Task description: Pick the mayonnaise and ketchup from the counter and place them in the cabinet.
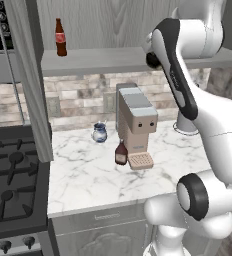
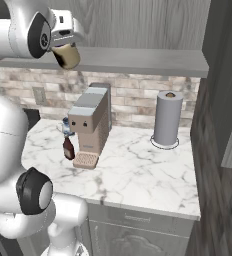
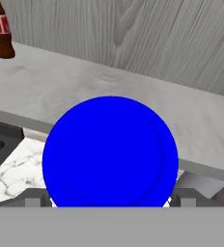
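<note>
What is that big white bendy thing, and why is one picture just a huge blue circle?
The white thing is a robot arm with a two-finger gripper. Two pictures come from cameras behind it, left and right. The third comes from a camera on its hand. The blue circle is the lid of the mayonnaise jar, held between wide-spread fingers up by the cabinet shelf. On the counter stand a coffee machine, the dark ketchup bottle, a small jug and a paper towel roll. A red-labelled bottle stands on the shelf.

Even, soft rendered light; faint shadows; slightly coarse, no glare
</note>
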You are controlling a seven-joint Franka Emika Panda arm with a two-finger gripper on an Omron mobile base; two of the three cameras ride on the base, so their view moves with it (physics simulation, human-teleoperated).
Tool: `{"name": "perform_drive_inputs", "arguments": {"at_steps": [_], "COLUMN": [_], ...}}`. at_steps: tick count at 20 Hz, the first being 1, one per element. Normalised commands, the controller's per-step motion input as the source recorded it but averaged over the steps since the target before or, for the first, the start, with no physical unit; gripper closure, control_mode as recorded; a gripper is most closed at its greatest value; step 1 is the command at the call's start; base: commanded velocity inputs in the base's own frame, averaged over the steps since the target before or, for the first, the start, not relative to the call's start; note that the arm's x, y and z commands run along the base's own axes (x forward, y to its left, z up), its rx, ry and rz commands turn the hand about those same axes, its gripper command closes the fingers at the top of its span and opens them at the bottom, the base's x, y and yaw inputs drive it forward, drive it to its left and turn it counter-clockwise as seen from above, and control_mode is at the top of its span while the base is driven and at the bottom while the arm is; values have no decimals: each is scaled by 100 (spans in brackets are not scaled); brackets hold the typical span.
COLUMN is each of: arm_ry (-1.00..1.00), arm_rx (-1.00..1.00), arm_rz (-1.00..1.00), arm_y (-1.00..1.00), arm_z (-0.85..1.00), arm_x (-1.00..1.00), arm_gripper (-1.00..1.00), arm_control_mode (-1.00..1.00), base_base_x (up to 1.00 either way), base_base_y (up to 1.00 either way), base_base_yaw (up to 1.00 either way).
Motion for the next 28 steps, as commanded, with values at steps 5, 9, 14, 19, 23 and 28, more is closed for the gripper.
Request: {"name": "perform_drive_inputs", "arguments": {"at_steps": [5,9,14,19,23,28], "arm_ry": [0,0,0,0,0,0], "arm_rx": [0,0,0,0,0,0], "arm_rz": [0,0,0,0,0,0], "arm_y": [0,0,0,0,0,-2], "arm_z": [-15,-25,-8,0,0,0], "arm_x": [35,30,24,21,27,34], "arm_gripper": [100,100,100,100,100,100], "arm_control_mode": [-100,-100,-100,-100,-100,-100], "base_base_x": [0,0,0,0,0,0], "base_base_y": [0,0,0,0,0,0], "base_base_yaw": [0,0,0,0,0,0]}}
